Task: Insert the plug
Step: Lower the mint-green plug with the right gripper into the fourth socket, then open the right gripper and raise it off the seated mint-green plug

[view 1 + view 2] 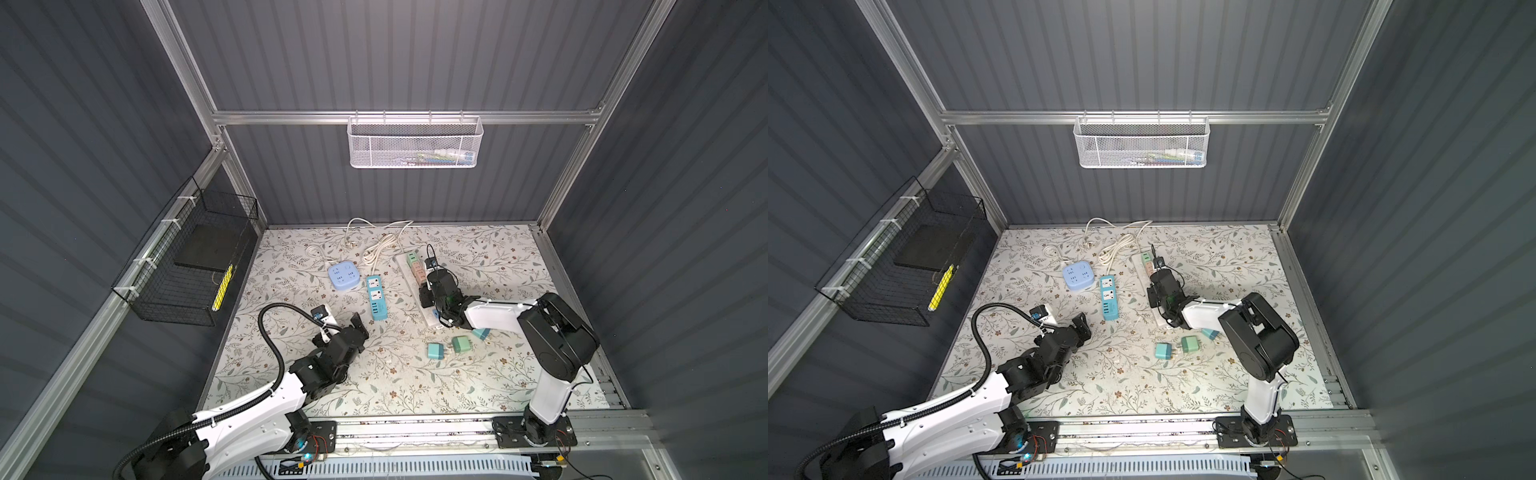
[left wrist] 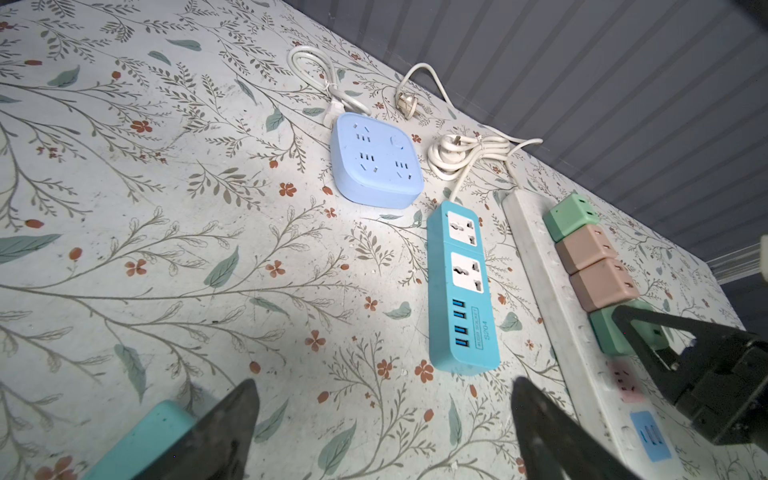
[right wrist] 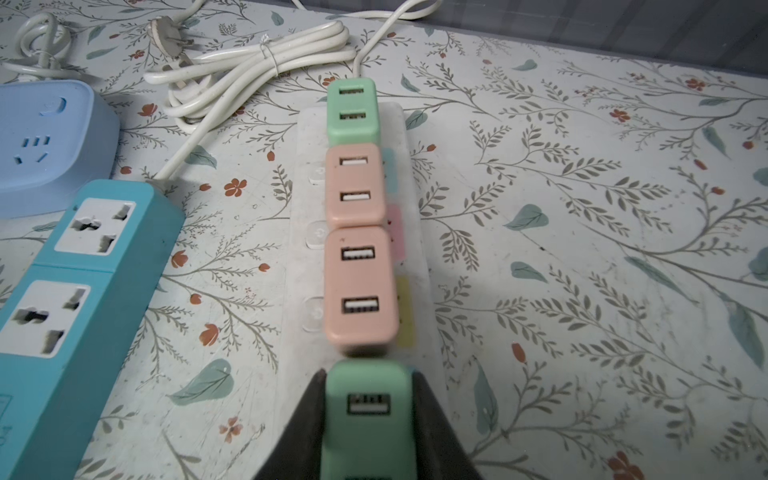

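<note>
Floral-print tabletop within grey ribbed walls. On white power strip: row of one green charger and two pink chargers, seated upright. Directly after last pink unit, over strip: green plug, clamped between fingers of right gripper; full seating not determinable. In front of teal power strip alongside, to its left: left gripper, spread wide, gripping nothing. Near strip's front end: three loose chargers.
</note>
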Motion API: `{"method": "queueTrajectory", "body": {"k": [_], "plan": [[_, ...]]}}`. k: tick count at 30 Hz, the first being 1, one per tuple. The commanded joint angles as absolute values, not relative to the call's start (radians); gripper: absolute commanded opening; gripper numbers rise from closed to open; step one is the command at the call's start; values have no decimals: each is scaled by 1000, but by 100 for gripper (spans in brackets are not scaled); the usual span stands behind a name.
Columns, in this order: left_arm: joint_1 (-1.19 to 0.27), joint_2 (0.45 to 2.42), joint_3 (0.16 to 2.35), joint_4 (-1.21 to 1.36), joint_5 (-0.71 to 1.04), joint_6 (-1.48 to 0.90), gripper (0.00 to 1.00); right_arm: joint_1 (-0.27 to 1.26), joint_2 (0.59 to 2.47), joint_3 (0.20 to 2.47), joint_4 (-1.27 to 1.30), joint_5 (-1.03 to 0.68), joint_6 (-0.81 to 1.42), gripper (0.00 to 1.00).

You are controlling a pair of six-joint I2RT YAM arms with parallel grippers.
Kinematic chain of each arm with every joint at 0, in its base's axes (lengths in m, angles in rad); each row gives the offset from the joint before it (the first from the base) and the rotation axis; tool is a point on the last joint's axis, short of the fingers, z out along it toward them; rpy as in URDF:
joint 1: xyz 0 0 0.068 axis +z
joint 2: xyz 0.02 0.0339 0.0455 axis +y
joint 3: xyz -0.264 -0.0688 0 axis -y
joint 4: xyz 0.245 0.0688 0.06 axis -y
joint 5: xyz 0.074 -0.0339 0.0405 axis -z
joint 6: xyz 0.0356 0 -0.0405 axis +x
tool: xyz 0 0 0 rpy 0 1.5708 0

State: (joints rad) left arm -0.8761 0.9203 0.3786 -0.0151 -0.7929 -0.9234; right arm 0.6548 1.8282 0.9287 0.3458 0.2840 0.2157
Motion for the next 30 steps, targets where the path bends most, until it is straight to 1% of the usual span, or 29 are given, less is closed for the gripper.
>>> {"method": "queueTrajectory", "body": {"k": [1, 3, 4, 5, 7, 9, 10, 11, 18, 20, 24, 30], "plan": [[-876, 921, 413, -32, -818, -891, 95, 684, 1914, 864, 163, 210, 249, 22], [-877, 934, 419, -31, -816, -891, 95, 683, 1901, 881, 138, 209, 240, 23], [-877, 940, 421, -28, -812, -891, 95, 683, 1887, 891, 124, 206, 233, 25], [-876, 943, 423, -26, -810, -892, 95, 683, 1873, 903, 109, 201, 227, 28], [-876, 945, 425, -25, -806, -892, 95, 682, 1841, 937, 75, 189, 206, 37], [-877, 938, 425, -18, -799, -885, 95, 678, 1815, 978, 39, 175, 189, 44], [-876, 934, 423, -5, -791, -868, 95, 677, 1803, 1002, 23, 170, 183, 49], [-877, 931, 425, 0, -783, -856, 95, 672, 1794, 1020, 13, 164, 183, 52], [-877, 919, 453, 24, -724, -760, 96, 618, 1722, 1118, -30, 67, 205, 58], [-877, 928, 466, 22, -724, -751, 96, 603, 1719, 1140, -48, 45, 210, 59], [-877, 951, 485, 29, -721, -744, 96, 580, 1740, 1168, -76, 58, 197, 59], [-877, 978, 499, 23, -718, -744, 96, 554, 1732, 1132, -82, 78, 200, 56]]}}
